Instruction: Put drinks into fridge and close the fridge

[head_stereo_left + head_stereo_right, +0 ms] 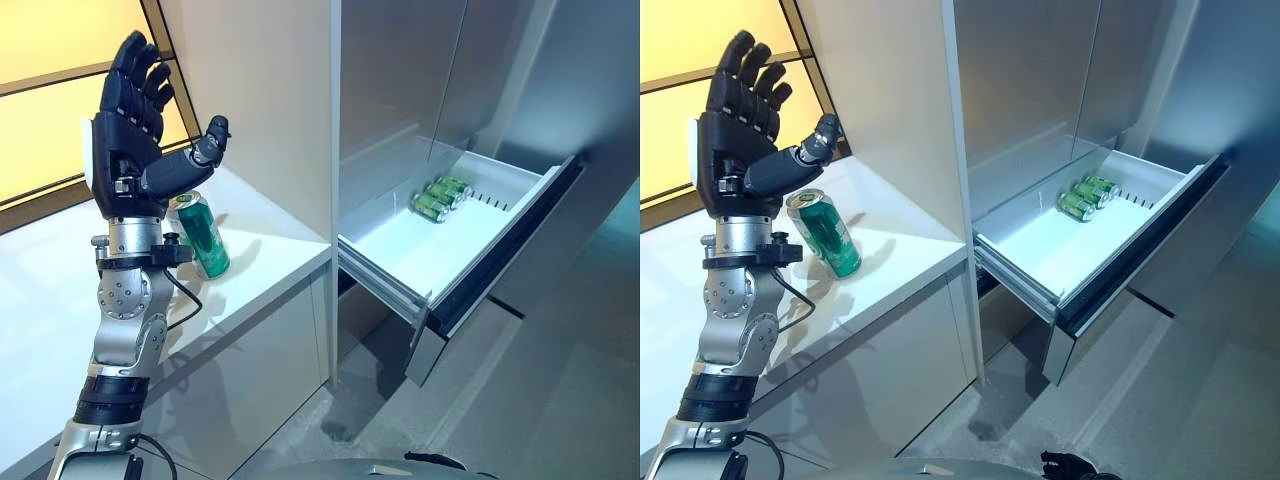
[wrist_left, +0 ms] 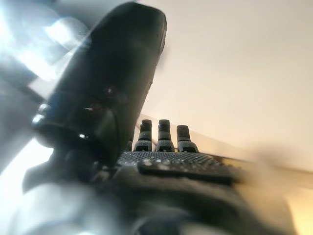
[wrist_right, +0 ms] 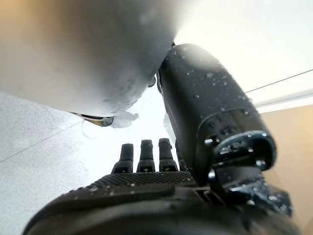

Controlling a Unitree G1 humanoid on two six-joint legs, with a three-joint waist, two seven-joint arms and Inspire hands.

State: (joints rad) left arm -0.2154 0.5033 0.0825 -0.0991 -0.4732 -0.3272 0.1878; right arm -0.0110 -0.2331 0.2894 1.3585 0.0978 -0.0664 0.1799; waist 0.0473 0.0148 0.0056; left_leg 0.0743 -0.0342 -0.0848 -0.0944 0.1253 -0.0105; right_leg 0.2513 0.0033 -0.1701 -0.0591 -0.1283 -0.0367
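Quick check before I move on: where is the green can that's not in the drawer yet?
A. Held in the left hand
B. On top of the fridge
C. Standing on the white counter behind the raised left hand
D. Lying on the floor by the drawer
C. The green can stands on the white counter, with the left hand raised open above it and not touching it; other cans already lie in the open fridge drawer.

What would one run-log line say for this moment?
left hand: open, raised, empty | green drink can: on white counter | fridge drawer: open, green cans inside | right hand: open
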